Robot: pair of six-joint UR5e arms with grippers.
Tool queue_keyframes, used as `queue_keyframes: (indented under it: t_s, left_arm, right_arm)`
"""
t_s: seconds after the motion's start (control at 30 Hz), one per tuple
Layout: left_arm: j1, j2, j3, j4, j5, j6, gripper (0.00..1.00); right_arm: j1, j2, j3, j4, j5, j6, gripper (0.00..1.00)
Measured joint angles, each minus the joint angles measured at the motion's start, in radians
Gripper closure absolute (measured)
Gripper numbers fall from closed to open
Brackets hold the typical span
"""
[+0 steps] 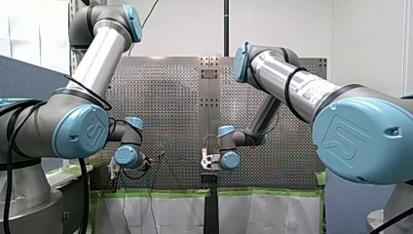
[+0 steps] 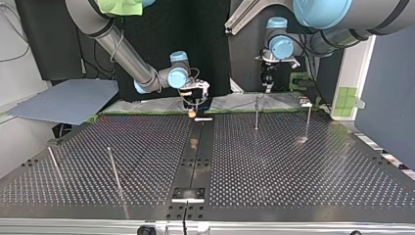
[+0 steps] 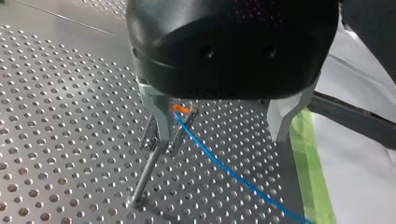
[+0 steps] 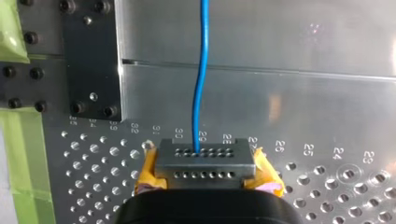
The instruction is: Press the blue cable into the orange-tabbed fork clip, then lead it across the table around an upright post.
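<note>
The left gripper (image 3: 217, 128), fingers spread, hangs over the orange-tabbed fork clip (image 3: 161, 133) from which the blue cable (image 3: 233, 175) runs; the right gripper (image 4: 208, 176), yellow pads (image 4: 147, 175) pinching the cable's grey holed block (image 4: 204, 161).

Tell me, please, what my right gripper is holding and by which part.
The right gripper holds a grey perforated block by its opposite sides, between yellow-padded fingers; the blue cable leaves one of its holes.

In the top view, two posts (image 2: 256, 113) stand at the table's (image 2: 293, 171) far right, and two further posts (image 2: 115, 169) at its near left. Under my left gripper (image 3: 217, 126) the fork clip (image 3: 161, 135) sits on a post (image 3: 144, 179), and the cable (image 3: 233, 172) leads away from it. A block (image 4: 203, 161) sits in my right gripper (image 4: 204, 173), and the cable enters it.
</note>
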Motion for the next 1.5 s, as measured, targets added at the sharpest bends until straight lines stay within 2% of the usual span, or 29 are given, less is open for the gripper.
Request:
queue_keyframes:
  t_s: [0.2,0.5,1.03,1.33,1.5]
  left_arm:
    - [0.0,0.0,0.0,0.003,-0.016,0.039,0.0]
    - [-0.005,0.0,0.002,0.059,0.028,0.091,0.0]
    - [-0.009,0.0,0.014,0.07,0.033,0.08,0.0]
    - [-0.012,0.0,0.014,0.066,0.031,0.068,0.0]
    - [-0.013,0.0,0.014,0.063,0.031,0.065,0.0]
  right_arm:
    - [0.0,0.002,0.0,0.001,0.0,0.0,1.0]
    - [-0.003,0.003,0.0,-0.002,0.0,0.0,1.0]
    - [-0.006,0.004,0.0,-0.002,0.0,0.0,1.0]
    - [-0.015,0.005,0.0,-0.002,-0.001,0.0,1.0]
    - [-0.011,0.005,0.0,-0.001,-0.003,0.0,1.0]
